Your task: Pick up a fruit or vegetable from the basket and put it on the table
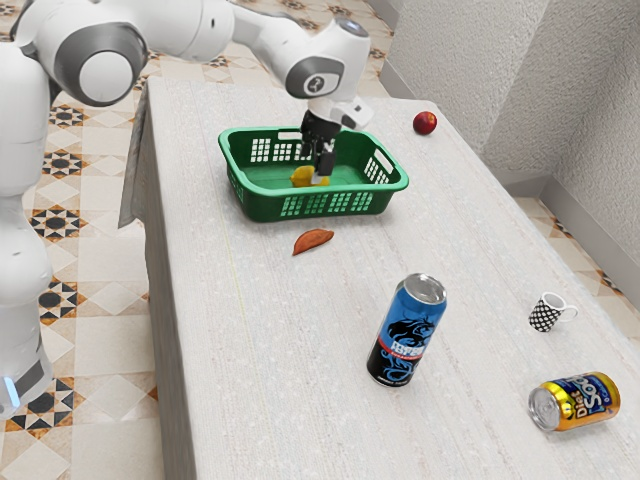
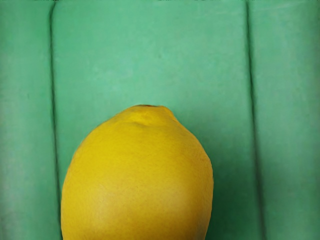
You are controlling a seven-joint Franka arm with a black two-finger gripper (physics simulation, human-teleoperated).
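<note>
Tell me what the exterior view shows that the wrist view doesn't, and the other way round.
Exterior view: my gripper, the red apple, sweet potato, blue-and-black drink can, yellow soda can and checkered mug.

Wrist view: the dark tip of the lemon, and thin dark lines along the floor of the green basket.

Both: the lemon and the basket.

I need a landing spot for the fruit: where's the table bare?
The table has broad bare room between basket, apple, mug and blue can, and between that can and the edge at the exterior view's left. It's tighter between mug and yellow can, and in the basket, where the pincer is at the yellow fruit.
</note>
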